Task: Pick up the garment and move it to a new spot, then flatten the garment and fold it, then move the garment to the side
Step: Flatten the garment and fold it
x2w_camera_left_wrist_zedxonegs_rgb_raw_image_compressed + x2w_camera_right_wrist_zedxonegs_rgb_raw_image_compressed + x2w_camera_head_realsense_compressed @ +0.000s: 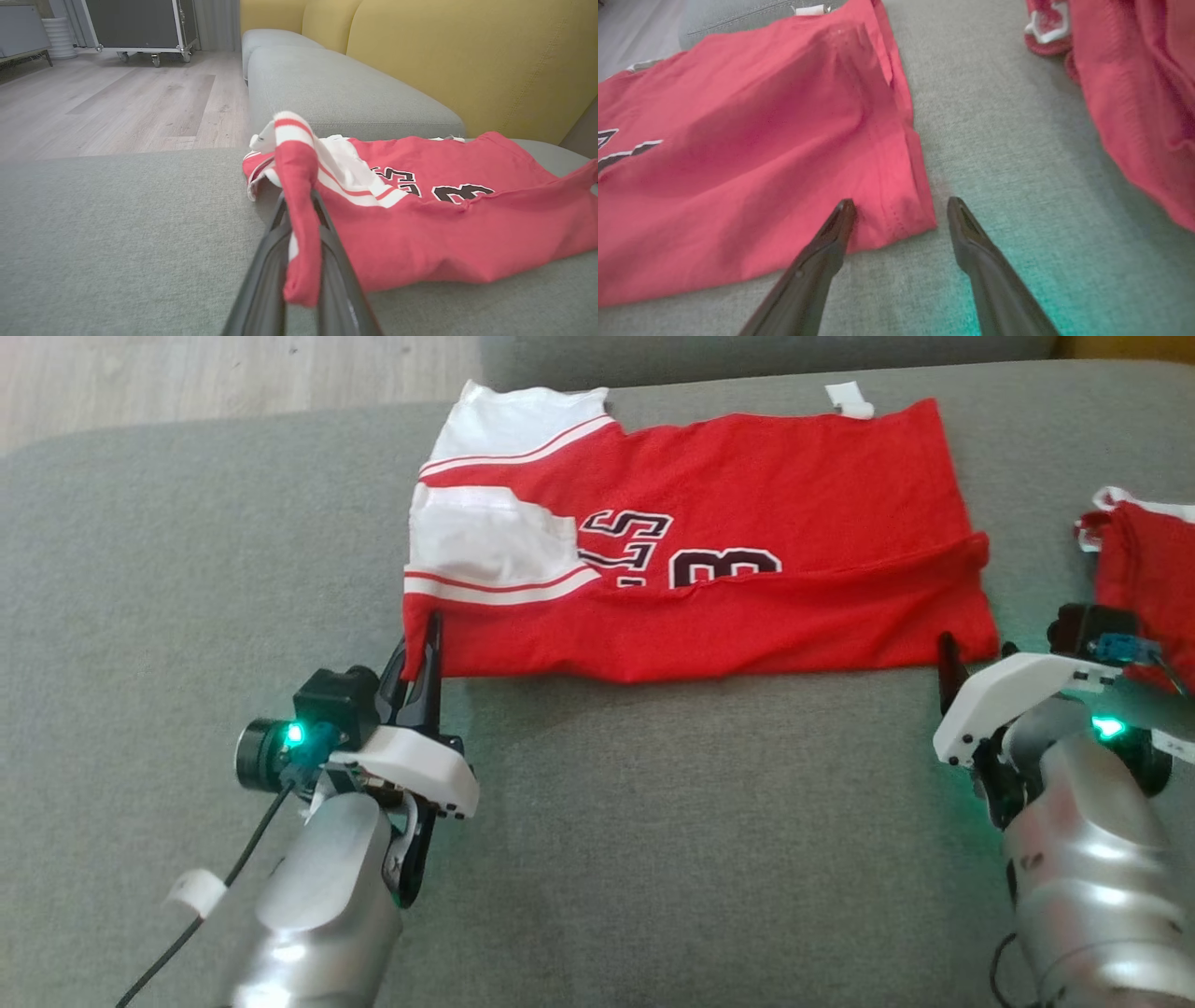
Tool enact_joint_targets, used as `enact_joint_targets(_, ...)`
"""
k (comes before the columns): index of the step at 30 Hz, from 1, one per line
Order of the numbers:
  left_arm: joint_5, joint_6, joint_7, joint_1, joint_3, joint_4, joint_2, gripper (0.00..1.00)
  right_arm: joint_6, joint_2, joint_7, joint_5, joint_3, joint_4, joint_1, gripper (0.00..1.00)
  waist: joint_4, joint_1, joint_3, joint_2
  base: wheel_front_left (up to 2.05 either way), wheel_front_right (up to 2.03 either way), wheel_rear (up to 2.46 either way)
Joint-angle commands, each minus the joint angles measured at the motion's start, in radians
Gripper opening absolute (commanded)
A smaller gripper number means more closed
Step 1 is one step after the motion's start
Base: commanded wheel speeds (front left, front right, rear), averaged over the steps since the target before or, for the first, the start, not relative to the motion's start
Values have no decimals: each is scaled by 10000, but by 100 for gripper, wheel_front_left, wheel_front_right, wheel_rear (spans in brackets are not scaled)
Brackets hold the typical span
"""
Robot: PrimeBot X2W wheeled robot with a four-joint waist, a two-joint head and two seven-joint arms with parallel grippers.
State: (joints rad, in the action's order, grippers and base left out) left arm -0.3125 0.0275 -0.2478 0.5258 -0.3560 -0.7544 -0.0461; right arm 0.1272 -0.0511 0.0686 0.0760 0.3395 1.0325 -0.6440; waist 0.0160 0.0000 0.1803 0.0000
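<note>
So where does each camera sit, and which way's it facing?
Head: up top, looking down on the red jersey on the grey sofa; both forearms show.
Left wrist: along shut jaws pinching the jersey's corner, toward the yellow backrest.
Right wrist: along open jaws at the jersey's other corner.
Shared: head and right wrist catch a second garment.

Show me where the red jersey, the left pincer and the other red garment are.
red jersey (pixel 794 625): head view, red cloth below the numerals.
left pincer (pixel 422 644): head view, fingertips, shut on the jersey's near left corner.
other red garment (pixel 1144 569): head view, its red body, at the right edge.
</note>
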Motion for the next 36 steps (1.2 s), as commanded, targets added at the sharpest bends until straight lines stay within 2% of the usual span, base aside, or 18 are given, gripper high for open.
enact_joint_targets(1,39,1,-101,225,241,345,-117,0,35,8,12,144,-67,-91,-474,100,83,0,46,0,0,0,0)
enact_joint_targets(6,-1,-38,-96,230,56,373,-95,0,35,9,36,797,534,659,-846,100,209,0,117,0,0,0,0)
enact_joint_targets(7,-6,-48,-96,231,35,371,-94,0,35,9,41,922,586,775,-908,74,208,0,130,0,0,0,0)
enact_joint_targets(8,-14,-59,-97,233,21,366,-93,0,35,9,2,1073,602,861,-964,24,201,0,141,0,0,0,0)
enact_joint_targets(9,-24,-68,-98,233,9,357,-92,0,35,9,-47,1270,575,914,-1007,0,191,0,146,0,0,0,0)
enact_joint_targets(14,-87,-141,-62,195,32,159,-206,0,35,-30,-246,2152,467,847,-1204,0,26,0,25,0,0,0,0)
enact_joint_targets(18,-230,-198,-30,-16,172,-91,-429,0,35,-64,-462,2207,259,982,-1351,0,-219,0,-328,0,0,0,0)
enact_joint_targets(31,-722,-188,-30,-1477,364,-380,-676,0,35,-234,-589,796,-902,2005,-803,0,-668,0,-1893,0,0,0,0)
enact_joint_targets(36,-847,-74,389,-2046,257,-104,-817,0,35,-322,-361,-20,-1468,2152,-221,0,-711,0,-2192,0,0,0,0)
